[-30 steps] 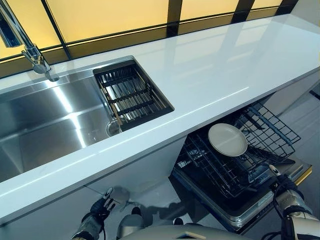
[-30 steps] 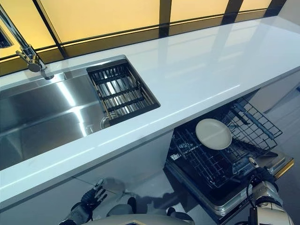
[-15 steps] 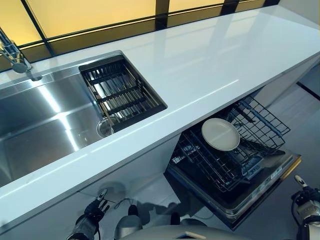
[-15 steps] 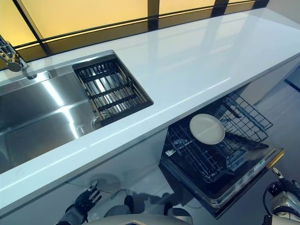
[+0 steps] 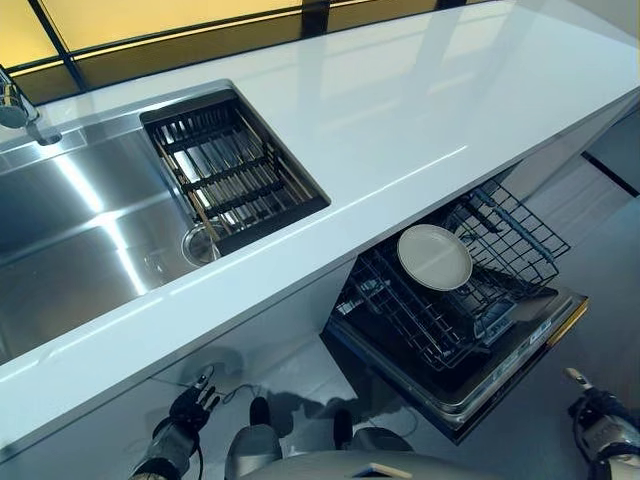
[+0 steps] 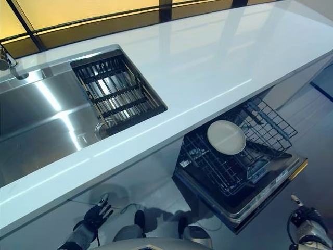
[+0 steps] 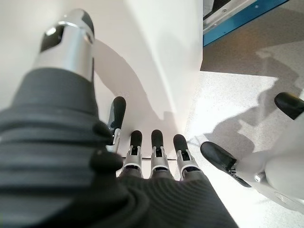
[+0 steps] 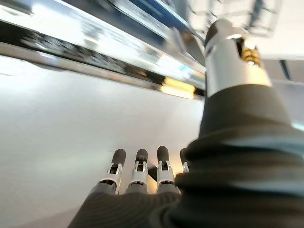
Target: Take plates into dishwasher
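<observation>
The dishwasher (image 5: 455,345) stands open below the counter (image 5: 400,120), its door down and its rack (image 5: 470,280) pulled out. One white plate (image 5: 435,257) lies in the rack, tilted on the wires, toward the counter side. No other plate is seen.

The sink (image 5: 90,230) is set into the counter just left of the dishwasher, with a dark slatted basket (image 5: 228,170) in the end nearer the dishwasher and the tap (image 5: 15,105) at its far corner.

The left hand (image 5: 190,408) hangs low in front of the cabinet below the sink, well apart from the dishwasher; its fingers (image 7: 156,147) are straight and relaxed, grasping nothing. The right hand (image 6: 304,219) hangs low just beyond the outer corner of the dishwasher door, clear of it; its fingers (image 8: 140,164) are likewise extended and empty.
</observation>
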Robot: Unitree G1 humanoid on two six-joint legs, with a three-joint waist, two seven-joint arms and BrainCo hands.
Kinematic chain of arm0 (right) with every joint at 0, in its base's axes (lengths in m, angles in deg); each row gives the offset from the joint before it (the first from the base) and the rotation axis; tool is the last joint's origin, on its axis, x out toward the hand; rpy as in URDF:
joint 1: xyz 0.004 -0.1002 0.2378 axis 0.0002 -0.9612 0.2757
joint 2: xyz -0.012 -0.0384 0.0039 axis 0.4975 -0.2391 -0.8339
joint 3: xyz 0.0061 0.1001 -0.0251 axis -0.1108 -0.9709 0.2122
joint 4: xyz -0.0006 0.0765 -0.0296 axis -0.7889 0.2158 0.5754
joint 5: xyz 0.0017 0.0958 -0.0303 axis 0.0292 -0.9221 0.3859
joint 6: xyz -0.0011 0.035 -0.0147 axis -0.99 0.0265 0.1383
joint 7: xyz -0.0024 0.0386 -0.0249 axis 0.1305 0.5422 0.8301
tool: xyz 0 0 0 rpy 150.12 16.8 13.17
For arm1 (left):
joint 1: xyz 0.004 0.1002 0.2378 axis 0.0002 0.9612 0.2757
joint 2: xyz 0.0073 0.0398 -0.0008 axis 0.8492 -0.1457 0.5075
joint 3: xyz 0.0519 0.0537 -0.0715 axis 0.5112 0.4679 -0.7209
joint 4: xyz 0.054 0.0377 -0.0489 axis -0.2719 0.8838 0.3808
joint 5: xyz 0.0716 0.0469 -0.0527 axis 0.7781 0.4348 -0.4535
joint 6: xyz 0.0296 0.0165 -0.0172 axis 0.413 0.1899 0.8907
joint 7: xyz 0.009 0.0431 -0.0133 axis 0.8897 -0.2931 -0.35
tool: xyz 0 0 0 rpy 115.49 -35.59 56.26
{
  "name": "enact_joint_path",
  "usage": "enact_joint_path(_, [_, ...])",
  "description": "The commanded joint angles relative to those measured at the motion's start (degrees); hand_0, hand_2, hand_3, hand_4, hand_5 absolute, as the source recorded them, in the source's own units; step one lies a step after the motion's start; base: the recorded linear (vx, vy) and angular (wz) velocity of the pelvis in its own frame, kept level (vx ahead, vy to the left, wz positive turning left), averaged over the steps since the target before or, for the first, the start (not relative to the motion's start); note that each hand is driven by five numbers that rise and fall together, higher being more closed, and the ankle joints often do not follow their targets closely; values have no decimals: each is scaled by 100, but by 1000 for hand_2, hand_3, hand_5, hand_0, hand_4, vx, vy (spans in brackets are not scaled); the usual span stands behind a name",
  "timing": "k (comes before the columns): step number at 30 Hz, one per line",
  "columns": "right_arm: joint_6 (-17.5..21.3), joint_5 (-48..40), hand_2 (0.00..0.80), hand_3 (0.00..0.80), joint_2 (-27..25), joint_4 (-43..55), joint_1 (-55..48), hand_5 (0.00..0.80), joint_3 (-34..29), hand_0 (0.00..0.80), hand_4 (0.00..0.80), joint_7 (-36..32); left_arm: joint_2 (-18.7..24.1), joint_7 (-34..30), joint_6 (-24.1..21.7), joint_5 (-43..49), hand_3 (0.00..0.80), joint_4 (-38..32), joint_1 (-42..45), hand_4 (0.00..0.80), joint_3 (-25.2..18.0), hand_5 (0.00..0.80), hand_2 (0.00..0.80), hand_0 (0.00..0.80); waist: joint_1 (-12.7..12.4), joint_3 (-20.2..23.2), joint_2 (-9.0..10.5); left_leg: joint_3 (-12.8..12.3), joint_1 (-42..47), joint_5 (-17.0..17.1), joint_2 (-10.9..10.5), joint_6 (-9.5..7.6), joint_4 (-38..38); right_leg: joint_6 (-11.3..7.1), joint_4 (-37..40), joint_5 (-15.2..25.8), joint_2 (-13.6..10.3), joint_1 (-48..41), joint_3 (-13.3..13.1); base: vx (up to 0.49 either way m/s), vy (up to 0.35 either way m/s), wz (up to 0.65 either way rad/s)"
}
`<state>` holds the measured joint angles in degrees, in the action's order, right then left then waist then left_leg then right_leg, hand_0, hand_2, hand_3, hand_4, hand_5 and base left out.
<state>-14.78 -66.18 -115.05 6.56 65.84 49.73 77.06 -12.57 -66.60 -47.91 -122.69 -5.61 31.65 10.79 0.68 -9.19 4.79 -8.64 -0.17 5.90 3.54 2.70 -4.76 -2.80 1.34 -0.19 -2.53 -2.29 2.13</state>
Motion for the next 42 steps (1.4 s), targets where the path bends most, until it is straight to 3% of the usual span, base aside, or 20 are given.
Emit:
enact_joint_path(1, [141, -287, 0, 0, -183, -38, 445, 0, 409, 0, 0, 2, 154, -146, -503, -564, 0, -600, -1170, 0, -123, 0, 0, 0, 3, -61, -394, 37, -225, -151, -354, -151, -24, 158, -773, -380, 510, 164, -98, -221, -66, -1])
enact_joint_path(14, [443, -424, 0, 0, 192, -419, 895, 0, 1025, 0, 0, -453, 184, -561, -863, -1052, 0, -581, -1426, 0, -211, 0, 0, 0, -138, -525, -969, 241, -815, 13, -393, -13, 298, 368, -1506, -904, 371, 524, 230, -145, -18, 1])
enact_joint_path(22, [1116, -331, 0, 0, 397, -222, 1078, 0, 1397, 0, 0, -1503, 8, -681, -919, -1136, 0, -600, -1309, 0, -200, 0, 0, 0, -173, -600, -1190, 163, -841, -24, -439, 29, 450, 451, -1694, -1091, 289, 461, 292, -39, 19, 0])
enact_joint_path(28, [1760, -359, 0, 0, 431, 324, 1261, 0, 1698, 0, 0, -2481, -31, -695, -787, -1011, 0, -540, -1084, 0, -256, 0, 0, 0, -200, -428, -1133, 99, -764, 35, -429, 33, 381, 465, -1526, -1086, 315, 178, 237, 64, 25, -1])
enact_joint_path(31, [1950, -693, 0, 0, 444, 1106, 1233, 0, 1854, 0, 0, -2951, 16, -778, -742, -975, 0, -418, -948, 0, -279, 0, 0, 0, -185, -309, -1019, 49, -751, 35, -388, 39, 406, 459, -1428, -1074, 321, 28, 216, 78, -15, -3])
enact_joint_path(42, [1607, -1700, 0, 0, 359, 2312, 1610, 0, 1755, 0, 0, -3675, -86, -703, -754, -803, 0, -445, -684, 0, -120, 0, 0, 0, -305, -37, -887, 38, -723, 44, -323, 75, 533, 465, -1224, -1025, 277, -301, 293, 57, -5, -5])
